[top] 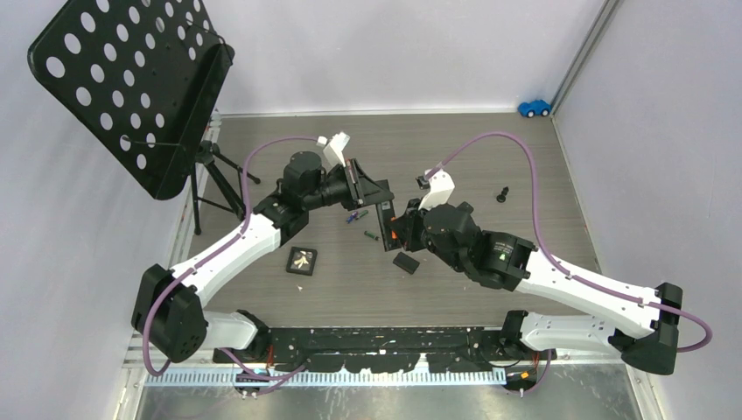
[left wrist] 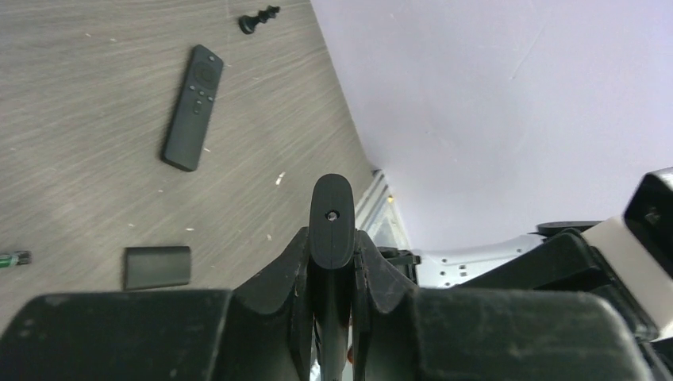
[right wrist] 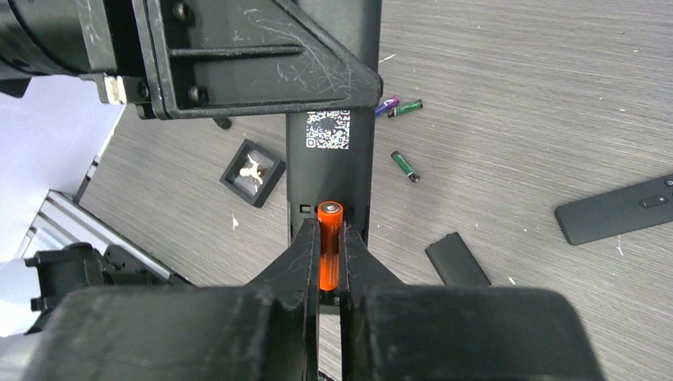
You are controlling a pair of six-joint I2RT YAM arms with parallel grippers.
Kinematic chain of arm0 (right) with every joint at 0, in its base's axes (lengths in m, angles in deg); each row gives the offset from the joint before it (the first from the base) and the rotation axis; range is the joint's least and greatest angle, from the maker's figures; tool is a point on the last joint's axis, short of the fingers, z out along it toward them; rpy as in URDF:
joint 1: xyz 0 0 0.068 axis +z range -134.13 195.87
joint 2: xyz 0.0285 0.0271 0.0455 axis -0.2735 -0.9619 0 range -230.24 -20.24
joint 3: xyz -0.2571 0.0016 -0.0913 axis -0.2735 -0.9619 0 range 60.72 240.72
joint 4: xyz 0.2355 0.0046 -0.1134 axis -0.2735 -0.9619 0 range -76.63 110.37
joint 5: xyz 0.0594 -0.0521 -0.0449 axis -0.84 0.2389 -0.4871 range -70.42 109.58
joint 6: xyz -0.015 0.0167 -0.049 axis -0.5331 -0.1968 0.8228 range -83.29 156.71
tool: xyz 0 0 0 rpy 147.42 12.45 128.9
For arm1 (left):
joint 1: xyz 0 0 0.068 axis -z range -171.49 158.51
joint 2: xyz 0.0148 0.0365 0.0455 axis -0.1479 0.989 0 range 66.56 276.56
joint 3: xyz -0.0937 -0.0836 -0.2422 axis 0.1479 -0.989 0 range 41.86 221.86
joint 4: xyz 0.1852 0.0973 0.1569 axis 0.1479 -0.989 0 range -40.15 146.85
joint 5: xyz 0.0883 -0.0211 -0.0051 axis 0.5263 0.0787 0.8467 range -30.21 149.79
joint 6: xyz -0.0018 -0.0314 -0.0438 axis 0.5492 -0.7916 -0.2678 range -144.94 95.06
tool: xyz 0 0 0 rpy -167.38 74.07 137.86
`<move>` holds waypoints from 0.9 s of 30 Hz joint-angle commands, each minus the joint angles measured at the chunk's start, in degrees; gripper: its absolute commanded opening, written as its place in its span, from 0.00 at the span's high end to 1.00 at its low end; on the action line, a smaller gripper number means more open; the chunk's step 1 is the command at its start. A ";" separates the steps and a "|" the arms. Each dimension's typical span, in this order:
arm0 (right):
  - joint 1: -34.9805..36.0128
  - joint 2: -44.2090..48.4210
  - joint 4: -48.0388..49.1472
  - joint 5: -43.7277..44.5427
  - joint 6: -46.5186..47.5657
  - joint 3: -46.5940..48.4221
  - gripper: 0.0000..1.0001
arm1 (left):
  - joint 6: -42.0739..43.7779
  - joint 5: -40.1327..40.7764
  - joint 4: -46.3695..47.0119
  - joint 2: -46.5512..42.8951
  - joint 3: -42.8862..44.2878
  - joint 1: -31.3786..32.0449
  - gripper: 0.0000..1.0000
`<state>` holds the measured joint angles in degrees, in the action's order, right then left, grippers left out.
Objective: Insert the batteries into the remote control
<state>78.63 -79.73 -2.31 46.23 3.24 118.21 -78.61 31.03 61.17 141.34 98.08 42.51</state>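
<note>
Where both arms bend inward and meet above the middle of the worktop [right wrist: 516, 95], the left hand [left wrist: 331, 248] clamps narrowly on a slim black plastic remote [right wrist: 329, 171]. It is held off the surface with its back, bearing a white code sticker [right wrist: 328, 129], turned to the right wrist camera. The right hand [right wrist: 330, 232] is pinched on an orange battery [right wrist: 329, 262], a smooth thin cylinder with a metal cap. Its upper end is at the open bay in the remote's lower end; whether it sits inside cannot be told. Worktop: grey, wood-grained, matte. Loose on it beyond the remote: a blue-purple battery [right wrist: 386, 106] and a green battery [right wrist: 409, 105] just beside each other, and a lone green battery [right wrist: 405, 166] apart. Also lying there: flat black rectangular cover [right wrist: 456, 259]; second black remote [left wrist: 193, 107], buttons up; small square black frame [right wrist: 252, 172]; black chess piece [left wrist: 259, 19].
</note>
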 commanded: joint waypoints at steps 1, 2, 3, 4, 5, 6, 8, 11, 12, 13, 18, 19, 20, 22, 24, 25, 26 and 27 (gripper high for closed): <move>-0.01 1.49 2.99 -2.47 3.02 -0.56 0.99 | -7.62 -4.60 10.26 -0.05 -1.75 0.10 1.00; -0.01 1.62 2.93 -2.60 3.25 -0.81 0.98 | -8.63 -5.07 11.37 -0.12 -2.10 0.10 1.00; -0.01 1.83 3.04 -2.50 3.38 -1.11 0.99 | -9.52 -5.42 12.14 -0.22 -2.31 0.10 1.00; -0.01 2.03 3.23 -2.44 3.63 -1.48 0.99 | -10.33 -5.93 12.97 -0.31 -2.47 0.10 1.00; -0.01 2.23 3.35 -2.32 3.77 -1.65 0.99 | -11.38 -6.49 13.93 -0.38 -2.61 0.10 1.00; -0.01 2.25 3.32 -2.27 3.89 -1.68 0.98 | -12.12 -6.91 14.82 -0.58 -2.80 0.09 1.00; -0.01 2.35 3.22 -2.02 3.93 -1.76 0.98 | -13.23 -7.50 16.31 -0.90 -3.09 0.02 1.00; -0.01 2.44 3.03 -3.12 3.18 -1.47 0.98 | -15.23 -7.85 18.69 -1.21 -3.43 -0.29 1.00; -0.01 2.44 3.19 -3.90 2.79 -1.38 0.98 | -15.88 -7.85 19.62 -1.25 -3.55 -0.33 1.00; -0.01 2.40 3.32 -4.47 2.52 -1.29 0.98 | -16.42 -7.81 20.32 -1.15 -3.58 -0.39 1.00; -0.01 1.71 2.45 -5.65 2.57 -0.59 0.98 | -18.31 -7.52 23.26 -0.84 -3.96 -1.17 1.00; -0.05 1.60 2.20 -5.73 2.79 -0.44 0.98 | -18.91 -7.62 24.12 -0.72 -4.15 -1.46 1.00; -0.01 1.45 1.89 -5.54 3.08 -0.31 0.98 | -19.35 -7.98 25.01 -0.59 -4.26 -1.73 1.00; -0.01 1.08 0.95 -5.35 3.96 0.39 0.98 | -19.70 -9.32 26.89 -0.30 -4.00 -2.02 1.00; -0.01 0.51 -0.41 -5.55 4.52 1.34 0.96 | -20.00 -9.96 27.35 -0.10 -3.85 -2.32 1.00; -0.01 0.25 -0.84 -5.60 4.62 1.65 0.95 | -20.43 -10.14 27.82 -0.12 -3.80 -2.42 1.00; -0.01 0.05 -1.02 -5.54 4.74 1.73 0.93 | -20.90 -10.28 28.34 -0.01 -3.77 -2.52 1.00; -0.01 0.03 -0.93 -5.31 4.82 1.56 0.90 | -21.61 -10.54 29.18 0.16 -3.76 -2.61 1.00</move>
<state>78.66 -78.35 -0.23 41.49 6.58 118.45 -94.41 23.80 79.90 142.06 92.82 40.06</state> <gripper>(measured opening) 0.101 0.177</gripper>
